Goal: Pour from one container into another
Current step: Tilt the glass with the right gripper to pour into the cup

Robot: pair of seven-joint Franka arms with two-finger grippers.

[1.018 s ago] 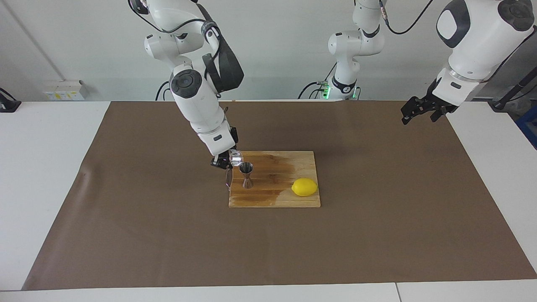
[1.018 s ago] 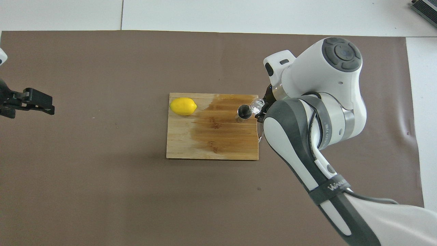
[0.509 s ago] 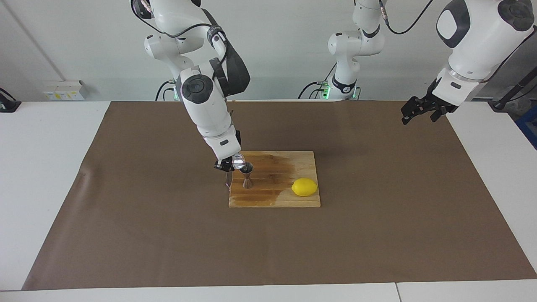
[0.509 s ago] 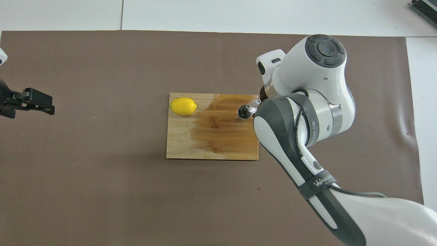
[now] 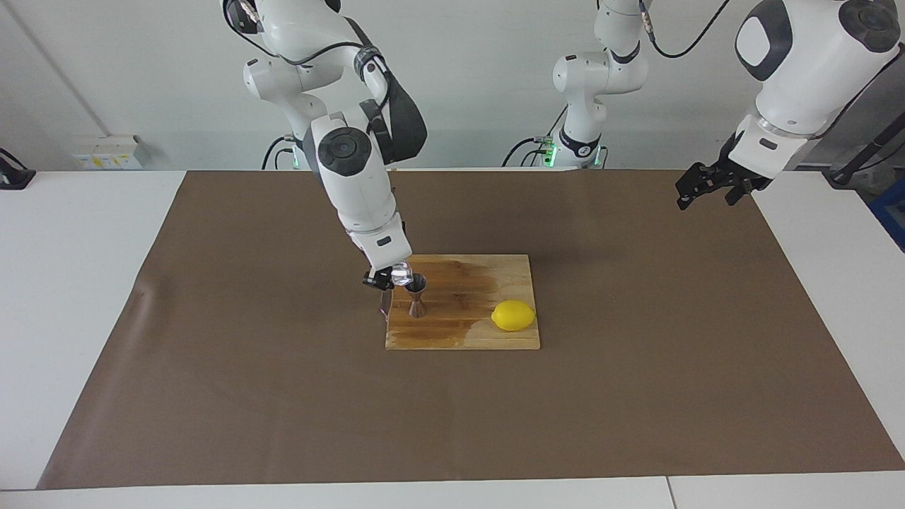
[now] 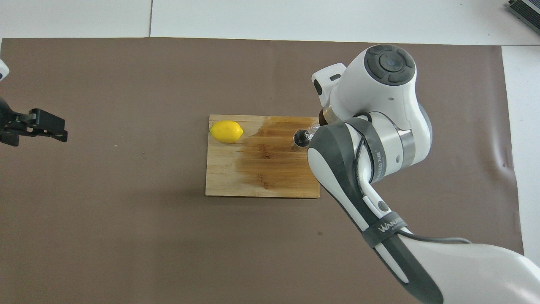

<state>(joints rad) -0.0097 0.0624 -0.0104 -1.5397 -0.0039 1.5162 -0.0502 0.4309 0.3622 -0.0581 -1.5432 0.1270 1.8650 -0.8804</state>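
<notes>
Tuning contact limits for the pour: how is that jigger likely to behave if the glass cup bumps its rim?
Likely tippy: the jigger stands upright on the cutting board on a small foot, with a narrow waist. Probably light for its height, so a sideways nudge from the glass cup in the right gripper could shift it. On its side it would probably roll toward the lemon.

Bright, even light from above in both views. Soft, faint shadows on brown mat (image 5: 283,396) under arms. Small glints on glass cup (image 5: 400,272) and jigger (image 5: 417,297). Lemon (image 5: 513,315) bright, clear. Board (image 5: 463,332) has dark patch. Both views sharp, no blur.
</notes>
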